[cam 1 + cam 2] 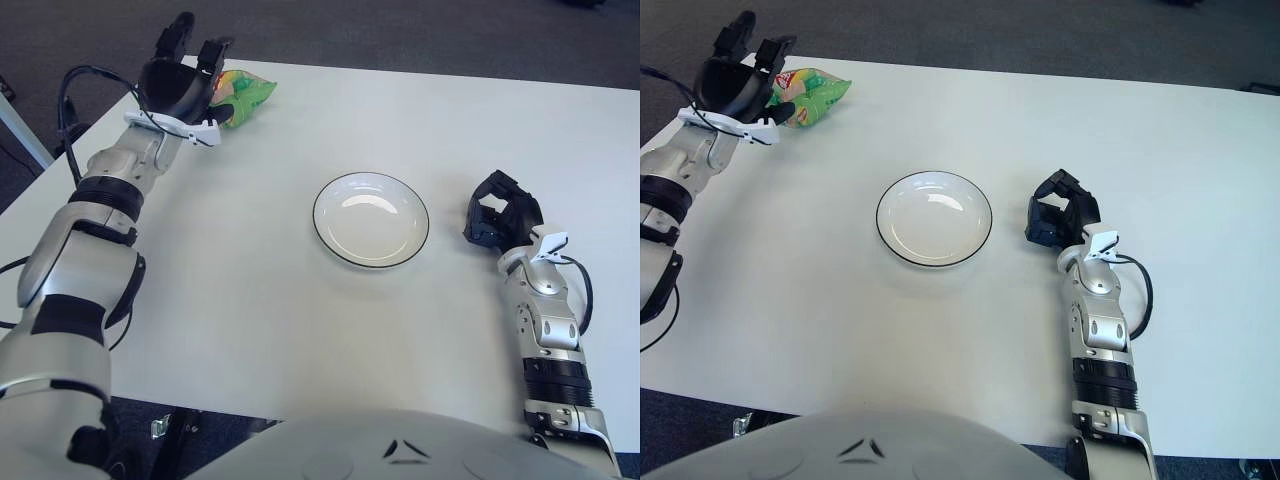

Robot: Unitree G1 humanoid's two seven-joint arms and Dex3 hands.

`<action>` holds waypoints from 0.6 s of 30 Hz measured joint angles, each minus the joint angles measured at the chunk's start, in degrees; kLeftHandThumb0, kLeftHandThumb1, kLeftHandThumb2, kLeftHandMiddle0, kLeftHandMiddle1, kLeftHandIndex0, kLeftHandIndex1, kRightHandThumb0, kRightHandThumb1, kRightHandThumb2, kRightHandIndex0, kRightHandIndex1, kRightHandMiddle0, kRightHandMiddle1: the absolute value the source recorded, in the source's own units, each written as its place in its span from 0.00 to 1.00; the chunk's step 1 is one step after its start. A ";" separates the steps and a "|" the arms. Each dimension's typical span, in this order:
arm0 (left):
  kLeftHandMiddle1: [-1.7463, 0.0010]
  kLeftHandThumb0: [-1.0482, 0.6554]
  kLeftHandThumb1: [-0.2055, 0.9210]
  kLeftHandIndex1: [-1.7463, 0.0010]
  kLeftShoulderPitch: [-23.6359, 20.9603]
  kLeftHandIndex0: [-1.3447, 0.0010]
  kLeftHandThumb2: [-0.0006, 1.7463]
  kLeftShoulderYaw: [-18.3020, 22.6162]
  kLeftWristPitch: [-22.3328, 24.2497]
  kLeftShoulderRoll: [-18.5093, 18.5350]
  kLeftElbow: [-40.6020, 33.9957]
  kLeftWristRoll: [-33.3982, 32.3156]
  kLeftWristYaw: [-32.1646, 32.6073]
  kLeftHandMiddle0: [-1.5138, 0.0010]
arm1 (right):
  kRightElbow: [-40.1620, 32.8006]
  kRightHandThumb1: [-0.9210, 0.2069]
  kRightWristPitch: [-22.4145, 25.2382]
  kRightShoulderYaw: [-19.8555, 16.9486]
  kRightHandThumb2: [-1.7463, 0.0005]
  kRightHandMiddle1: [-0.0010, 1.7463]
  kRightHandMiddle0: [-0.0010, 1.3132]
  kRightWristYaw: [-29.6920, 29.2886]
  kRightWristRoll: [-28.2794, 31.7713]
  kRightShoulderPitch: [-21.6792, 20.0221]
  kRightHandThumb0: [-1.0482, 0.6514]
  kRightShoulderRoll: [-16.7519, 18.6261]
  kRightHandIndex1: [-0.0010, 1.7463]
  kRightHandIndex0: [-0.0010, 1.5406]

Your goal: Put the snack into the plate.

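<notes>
The right robot hand sits curled and empty just right of the bare plate, while the left robot hand, fingers spread, reaches the snack at the table far corner, ungrasped.

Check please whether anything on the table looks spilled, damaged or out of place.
Nothing stands out. The plate sits empty and upright mid-table, the snack bag lies intact at the far left corner with the left robot hand open beside it, and the right robot hand shows right of the plate.
</notes>
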 measured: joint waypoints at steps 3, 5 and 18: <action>0.95 0.08 1.00 0.68 -0.95 1.00 0.69 -0.31 0.74 -1.15 2.04 -0.37 -0.82 0.93 | 0.05 0.56 -0.01 -0.06 0.23 1.00 0.48 0.10 0.00 0.01 0.33 -0.05 1.00 0.83; 0.94 0.09 1.00 0.66 -1.98 1.00 0.68 -0.47 1.87 -2.43 4.10 -0.71 -1.71 0.92 | 0.11 0.56 -0.04 -0.10 0.23 1.00 0.48 0.25 0.00 0.03 0.33 -0.08 1.00 0.84; 0.93 0.09 1.00 0.62 -4.50 1.00 0.69 -1.07 7.10 -7.56 10.28 -2.98 -7.50 0.89 | 0.29 0.55 -0.30 -0.30 0.23 1.00 0.48 0.74 0.01 -0.04 0.33 -0.18 1.00 0.83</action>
